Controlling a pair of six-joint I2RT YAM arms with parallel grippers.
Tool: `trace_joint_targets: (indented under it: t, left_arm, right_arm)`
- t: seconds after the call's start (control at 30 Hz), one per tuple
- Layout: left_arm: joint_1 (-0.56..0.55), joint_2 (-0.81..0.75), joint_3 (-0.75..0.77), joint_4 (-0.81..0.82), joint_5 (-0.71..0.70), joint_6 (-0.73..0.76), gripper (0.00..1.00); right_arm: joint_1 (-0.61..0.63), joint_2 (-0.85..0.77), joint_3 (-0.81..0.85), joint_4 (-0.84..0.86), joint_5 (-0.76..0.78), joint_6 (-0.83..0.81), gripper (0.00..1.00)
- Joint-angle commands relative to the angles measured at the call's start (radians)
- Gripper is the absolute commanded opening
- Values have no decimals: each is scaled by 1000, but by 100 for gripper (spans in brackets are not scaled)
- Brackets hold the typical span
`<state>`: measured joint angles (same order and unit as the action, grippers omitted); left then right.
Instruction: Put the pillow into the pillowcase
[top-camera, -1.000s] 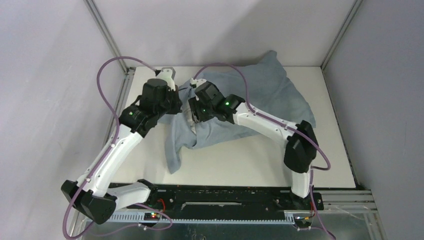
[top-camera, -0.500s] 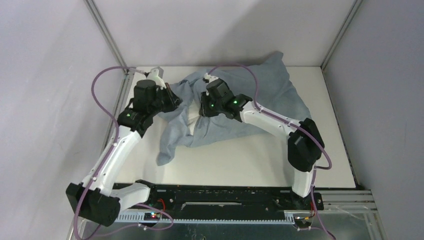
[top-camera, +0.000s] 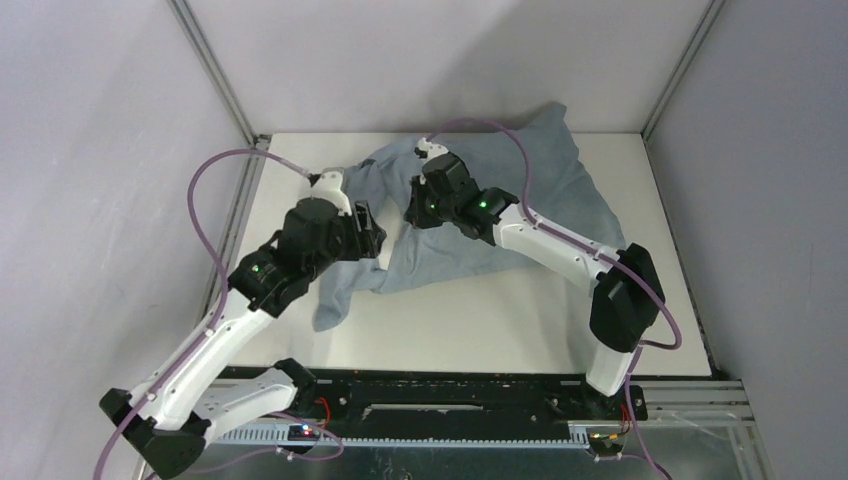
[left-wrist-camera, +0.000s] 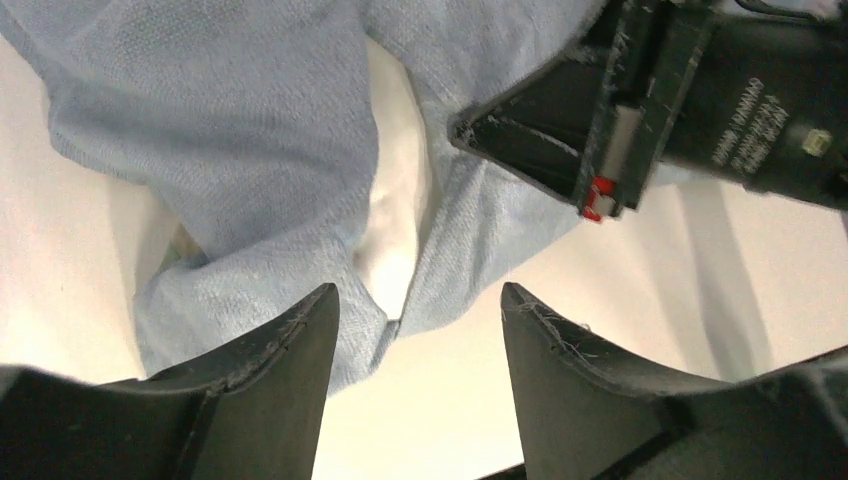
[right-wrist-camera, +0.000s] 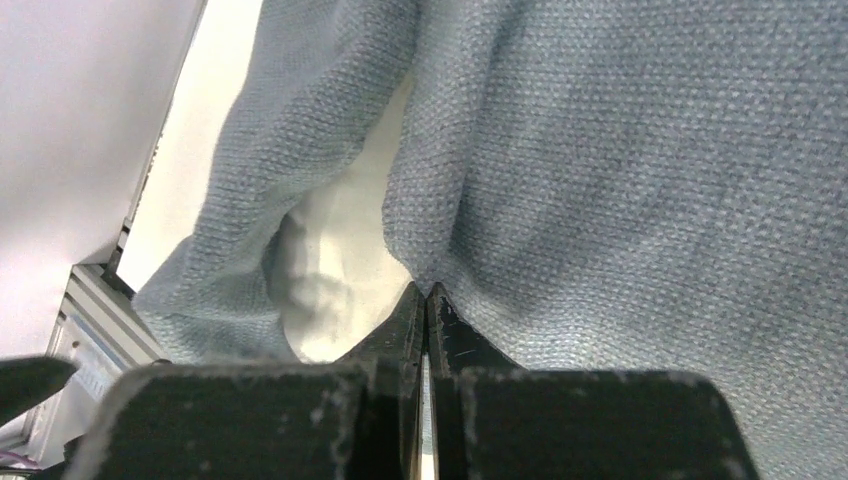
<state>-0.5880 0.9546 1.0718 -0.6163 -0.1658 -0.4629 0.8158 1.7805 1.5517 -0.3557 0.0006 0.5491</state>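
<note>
White tabletop (top-camera: 480, 320), boxed in by pale grey walls (top-camera: 450, 60) and an aluminium frame (top-camera: 210, 70), carries a rumpled blue-grey pillowcase (top-camera: 540, 200) that spreads from the far right corner toward the middle, one limp tail of cloth trailing to the near left. Two white-and-black arms reach in from the near edge, purple cables (top-camera: 215, 180) looping above them, and meet over the left end of the cloth.

The off-white pillow (left-wrist-camera: 395, 230) lies inside the pillowcase, seen only as a narrow white strip in the slit between two folds of blue fabric at that left end; the rest of it is covered. The overhead view shows the cloth bulging where it rises toward the back wall.

The right end effector (top-camera: 415, 210) is tightly closed, its two dark fingers pressed together with no gap, and the weave puckers into creases that run straight to its tips, a pinch of the pillowcase's edge just right of the slit. Its wrist camera shows the white pillow directly left of that pinch.

The left end effector (top-camera: 365, 225) stands with its fingers spread wide apart and grips nothing. It hangs just above the near end of the slit, cloth and bare tabletop showing between its fingers, with the other arm's black wrist close by on the far side.
</note>
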Motion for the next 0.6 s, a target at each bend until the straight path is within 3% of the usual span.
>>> trace_joint_targets:
  t: [0.0, 0.2, 0.57]
  left_arm:
    - [-139, -3, 70, -91, -247, -22, 62]
    - [-181, 115, 52, -58, -297, -83, 54]
    - [-128, 342, 70, -103, -498, -64, 59]
  right_arm:
    - [0, -15, -28, 44, 11, 8, 0]
    - [-1, 8, -76, 85, -27, 32, 0]
    - [-3, 92, -129, 151, -102, 75, 0]
